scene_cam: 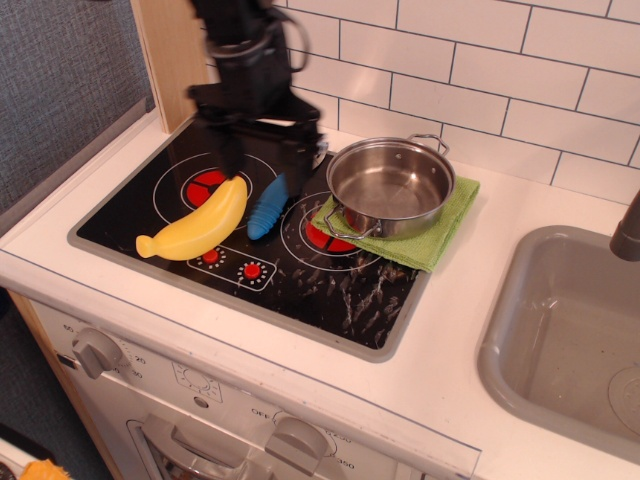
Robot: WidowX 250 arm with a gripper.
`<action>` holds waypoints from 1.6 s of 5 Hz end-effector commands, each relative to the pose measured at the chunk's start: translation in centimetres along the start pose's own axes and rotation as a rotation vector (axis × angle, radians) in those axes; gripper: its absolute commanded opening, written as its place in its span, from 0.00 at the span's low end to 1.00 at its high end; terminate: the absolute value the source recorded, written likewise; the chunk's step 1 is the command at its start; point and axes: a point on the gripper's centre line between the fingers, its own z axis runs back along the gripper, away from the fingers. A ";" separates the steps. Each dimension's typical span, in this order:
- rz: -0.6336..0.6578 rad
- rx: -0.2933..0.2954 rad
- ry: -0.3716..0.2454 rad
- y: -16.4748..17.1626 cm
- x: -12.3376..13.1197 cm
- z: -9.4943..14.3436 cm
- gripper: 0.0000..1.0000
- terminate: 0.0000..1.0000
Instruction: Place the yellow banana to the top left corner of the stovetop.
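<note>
In the single view, we see the yellow banana (196, 229) lying on the stovetop (345, 300), across the front left burner, with its stem end pointing toward the front left rim and its other end up near the red centre of that burner. We find the gripper (262, 160) above the rear left part of the cooktop, blurred, its dark fingers (298, 163) spread apart with nothing between them. One finger hangs over the blue-handled fork (268, 205), which lies just beside the banana on its right. We note a steel pot (391, 187) resting on a green cloth (440, 238) over the right burner, and the grey sink (570, 330) well apart on the right
</note>
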 end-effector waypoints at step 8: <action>-0.020 0.099 0.095 5.6 -2.8 -0.7 0.00 0.00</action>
